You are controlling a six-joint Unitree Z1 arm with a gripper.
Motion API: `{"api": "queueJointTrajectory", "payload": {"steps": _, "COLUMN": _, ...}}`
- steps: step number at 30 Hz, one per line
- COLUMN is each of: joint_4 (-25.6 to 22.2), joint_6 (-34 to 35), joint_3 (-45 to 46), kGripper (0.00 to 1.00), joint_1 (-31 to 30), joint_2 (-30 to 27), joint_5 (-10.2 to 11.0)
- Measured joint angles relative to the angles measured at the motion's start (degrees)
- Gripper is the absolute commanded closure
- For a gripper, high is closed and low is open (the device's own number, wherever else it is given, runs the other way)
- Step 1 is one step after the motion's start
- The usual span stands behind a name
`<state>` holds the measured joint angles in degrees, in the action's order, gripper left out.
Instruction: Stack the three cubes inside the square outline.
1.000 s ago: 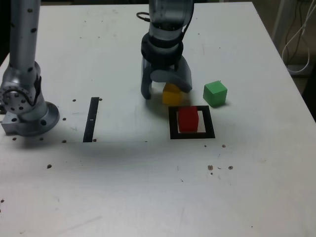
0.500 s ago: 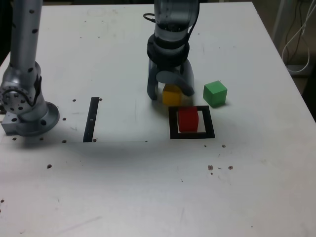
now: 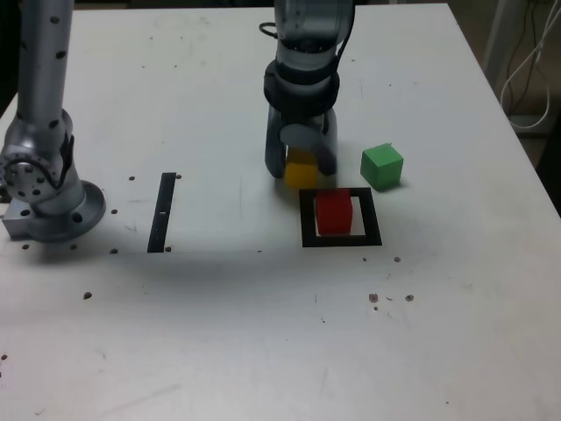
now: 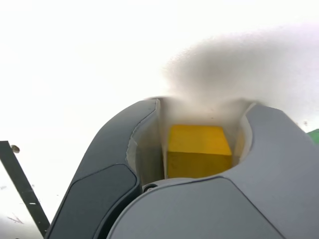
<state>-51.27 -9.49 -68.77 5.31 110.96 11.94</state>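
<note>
We have the gripper (image 3: pixel 301 167) down on the table (image 3: pixel 263 333), jaws pinched onto the yellow cube (image 3: pixel 299 170); wrist view shows the cube (image 4: pixel 198 151) snug between both jaws. It sits just behind the square outline (image 3: pixel 341 238). Red cube (image 3: pixel 333 213) is inside the outline, on its white middle. Green cube (image 3: pixel 382 167) sits outside it, near the far corner on the exterior view's right. Black strip (image 3: pixel 162 211) lies well off to that view's left.
</note>
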Motion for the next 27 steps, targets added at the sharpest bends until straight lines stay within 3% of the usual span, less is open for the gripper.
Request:
{"api": "queueJointTrajectory", "payload": {"steps": 11, "joint_4": -0.1, "joint_6": -1.7, "joint_3": -1.2, "kGripper": 0.72, "joint_1": 0.0, "joint_2": 0.1, "joint_5": -1.3}}
{"api": "queueJointTrajectory", "payload": {"steps": 21, "joint_4": -0.7, "joint_6": -2.2, "joint_3": -1.5, "kGripper": 0.72, "joint_1": 0.0, "joint_2": -1.5, "joint_5": -1.4}}
{"api": "queueJointTrajectory", "payload": {"steps": 27, "joint_4": -5.5, "joint_6": -1.1, "joint_3": -3.3, "kGripper": 0.72, "joint_1": -1.4, "joint_2": -4.7, "joint_5": -1.5}}
